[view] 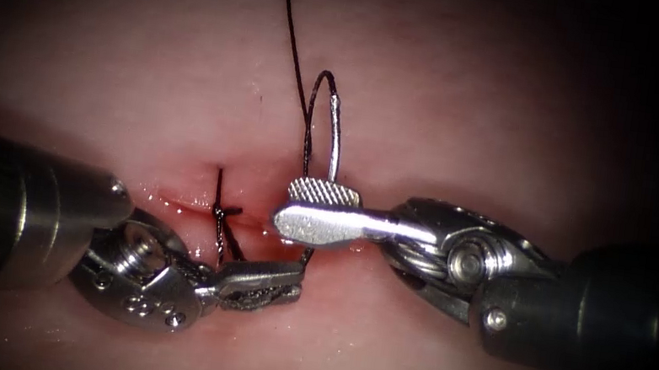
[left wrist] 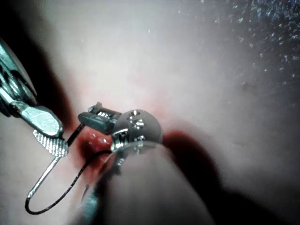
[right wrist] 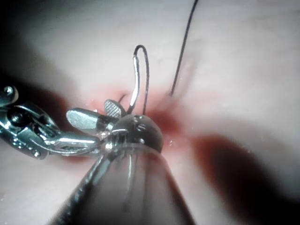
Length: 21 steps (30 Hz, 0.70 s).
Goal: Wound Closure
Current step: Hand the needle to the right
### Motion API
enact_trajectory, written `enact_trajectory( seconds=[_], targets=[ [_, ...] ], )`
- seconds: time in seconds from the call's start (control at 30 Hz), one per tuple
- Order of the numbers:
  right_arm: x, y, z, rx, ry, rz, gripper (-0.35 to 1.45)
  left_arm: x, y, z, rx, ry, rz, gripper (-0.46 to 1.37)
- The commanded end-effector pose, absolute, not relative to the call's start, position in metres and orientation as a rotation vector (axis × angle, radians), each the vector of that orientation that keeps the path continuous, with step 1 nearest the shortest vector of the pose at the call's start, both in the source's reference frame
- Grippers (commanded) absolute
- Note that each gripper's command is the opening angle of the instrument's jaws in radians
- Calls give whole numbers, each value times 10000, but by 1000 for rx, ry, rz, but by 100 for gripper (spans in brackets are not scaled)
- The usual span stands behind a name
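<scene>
The tissue (view: 460, 100) has a red cut (view: 166, 199) across the middle, with a knotted stitch (view: 221, 212) on it. The curved needle (view: 336, 139) stands to the right of that stitch, its blunt end up. My left tool (view: 298, 281) is shut on the needle's lower end, near the tip. The right tool (view: 286, 205) has its jaws open around the needle's middle, hiding part of the needle. Dark thread (view: 293, 44) loops from the blunt end and runs out of the top of the endoscope view. The needle (left wrist: 44, 178) (right wrist: 136, 84) shows in both wrist views.
Red fluid (view: 176, 190) wets the cut's edges around the stitch. The left tool's shaft (view: 11, 211) and the right tool's shaft (view: 610, 315) lie low over the tissue on either side. Short thread tails (view: 230, 242) hang from the knot.
</scene>
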<state>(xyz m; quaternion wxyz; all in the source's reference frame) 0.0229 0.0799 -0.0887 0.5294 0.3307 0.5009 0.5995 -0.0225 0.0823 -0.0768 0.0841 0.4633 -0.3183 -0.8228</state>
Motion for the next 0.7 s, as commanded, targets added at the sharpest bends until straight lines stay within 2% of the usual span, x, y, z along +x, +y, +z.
enact_trajectory(
  seconds=[0.03,0.7],
  targets=[
    [227,800,-889,789,1200,1423,112,-226,822,-770,1360,-948,-2445,-35],
    [196,814,-902,712,1202,1441,108,-232,815,-791,1052,-1085,-2402,-35]
  ],
)
